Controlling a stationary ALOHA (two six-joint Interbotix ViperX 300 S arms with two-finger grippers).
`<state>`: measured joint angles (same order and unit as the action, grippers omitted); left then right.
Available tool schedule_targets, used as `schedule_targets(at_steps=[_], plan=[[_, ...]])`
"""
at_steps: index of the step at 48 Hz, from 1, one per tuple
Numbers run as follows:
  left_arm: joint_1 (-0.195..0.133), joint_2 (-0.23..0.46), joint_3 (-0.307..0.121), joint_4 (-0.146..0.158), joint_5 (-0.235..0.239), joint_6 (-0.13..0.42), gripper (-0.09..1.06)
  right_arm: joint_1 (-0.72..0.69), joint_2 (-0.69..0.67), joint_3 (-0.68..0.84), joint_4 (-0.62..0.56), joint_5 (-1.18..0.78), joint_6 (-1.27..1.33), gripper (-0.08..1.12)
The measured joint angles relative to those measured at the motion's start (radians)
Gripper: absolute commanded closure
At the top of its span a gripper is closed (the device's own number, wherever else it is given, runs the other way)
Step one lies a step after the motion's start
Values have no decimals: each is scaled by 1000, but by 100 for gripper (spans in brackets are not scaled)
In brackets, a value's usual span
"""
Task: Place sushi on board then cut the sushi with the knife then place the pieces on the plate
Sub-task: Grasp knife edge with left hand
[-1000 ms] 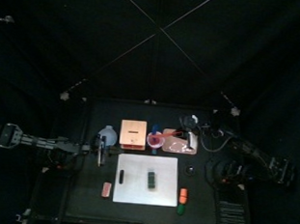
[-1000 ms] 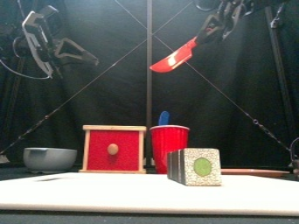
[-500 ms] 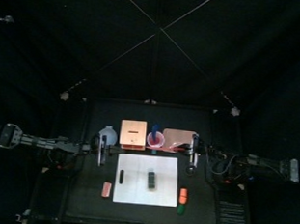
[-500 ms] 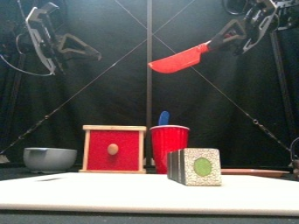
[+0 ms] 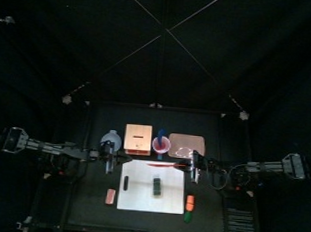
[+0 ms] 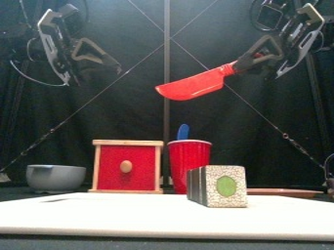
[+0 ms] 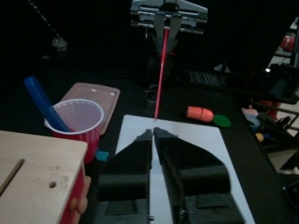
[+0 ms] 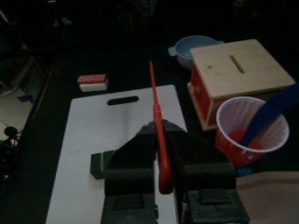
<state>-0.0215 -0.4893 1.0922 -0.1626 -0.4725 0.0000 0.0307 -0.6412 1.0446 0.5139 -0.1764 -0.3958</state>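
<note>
Front view: right pincer [image 6: 265,59] high over the table, jaws clamped on the handle of the red knife [image 6: 196,85]. The blade juts from it toward the middle, tip dipped. The sushi roll [image 6: 220,186] stands on the white board [image 6: 131,217], well below the pincer and slightly toward the blade-tip side. Placing looks done; cutting not yet begun.

Right wrist view: the blade runs straight ahead of the jaws, thin edge down. The roll [image 8: 110,163] lies beneath, a little off the blade's line and crosswise to it. Held this way, I judge, so a plain descent would slice across the blocks. A small sideways shift seems needed first.

Top view: the pink tray [image 5: 186,143] sits just beyond the right pincer toward the back, bare, likely kept near for the pieces. The red cup [image 5: 161,146], holding the spare blue knife [image 6: 183,131], stands beside the tray.

Left pincer [image 6: 72,54] is well apart across the board, raised, jaws closed together on nothing. Probably starting toward the blade.
</note>
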Motion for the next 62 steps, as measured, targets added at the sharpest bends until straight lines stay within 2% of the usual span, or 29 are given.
schedule_targets(at_steps=[7, 13, 20, 28, 38, 51, 62], plan=[[-3, 64, -34, -9, 29, -2, 11, 8, 72, -9, 28, -8, 0, 78], [-5, 120, -71, -12, 67, 0, 6, 9, 114, -29, 28, -12, -2, 78], [-8, 187, -114, -15, 100, 0, 6, 11, 141, -46, 29, -14, -2, 78], [-12, 278, -164, -15, 106, 8, 6, 12, 153, -52, 31, -15, -2, 78], [-25, 370, -216, 29, 104, 8, 6, 20, 158, -52, 40, -17, -2, 78], [-23, 425, -261, 63, 106, 9, 11, 44, 160, -52, 52, -17, -2, 78], [-21, 448, -267, 64, 106, 8, 21, 55, 158, -52, 54, -17, -2, 78]])
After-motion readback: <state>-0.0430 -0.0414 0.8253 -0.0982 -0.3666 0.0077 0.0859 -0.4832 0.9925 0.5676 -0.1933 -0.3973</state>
